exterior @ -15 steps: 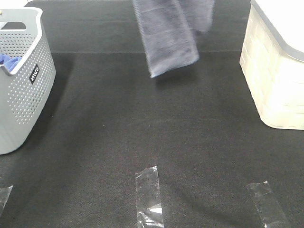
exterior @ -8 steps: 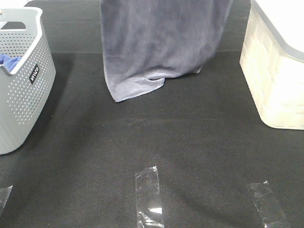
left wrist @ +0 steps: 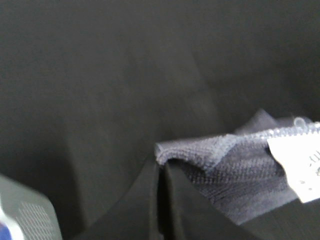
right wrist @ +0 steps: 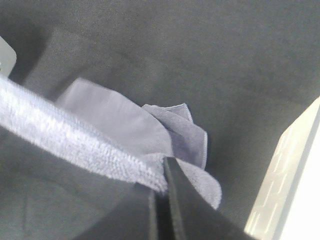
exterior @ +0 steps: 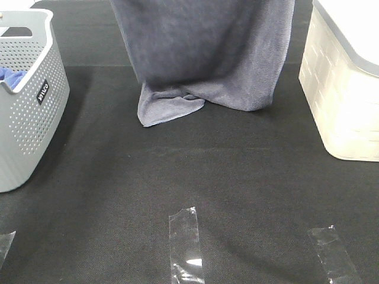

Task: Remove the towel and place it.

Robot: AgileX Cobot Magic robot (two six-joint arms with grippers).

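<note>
The left claw (left wrist: 160, 170) is clenched tight on a hemmed edge of the towel (exterior: 207, 53), just beside a white tag (left wrist: 297, 170) sewn to the cloth. The right claw (right wrist: 161, 167) is clenched too, pinching another fuzzy edge of the same towel. Both claws are up past the top of the high view, so you cannot see them there.

The towel hangs down like a curtain over the middle of the surface (exterior: 177, 171), near its far edge. Its bottom touches the surface and bunches up there, with one corner poking out toward the left. Its top is cut off from sight.

There is open room on both sides of the towel. A grey basket (exterior: 32, 118) with little holes stands well apart at the left edge, and a bit of blue cloth (exterior: 8, 75) peeks over its rim. A white bin (exterior: 340, 100) stands at the right edge, nearer the towel but not touching it. Both are partly cut off.

In front of the towel the surface is wide and black. Three strips of clear tape (exterior: 186, 242) lie along the near edge. The left wrist view is blurry.
</note>
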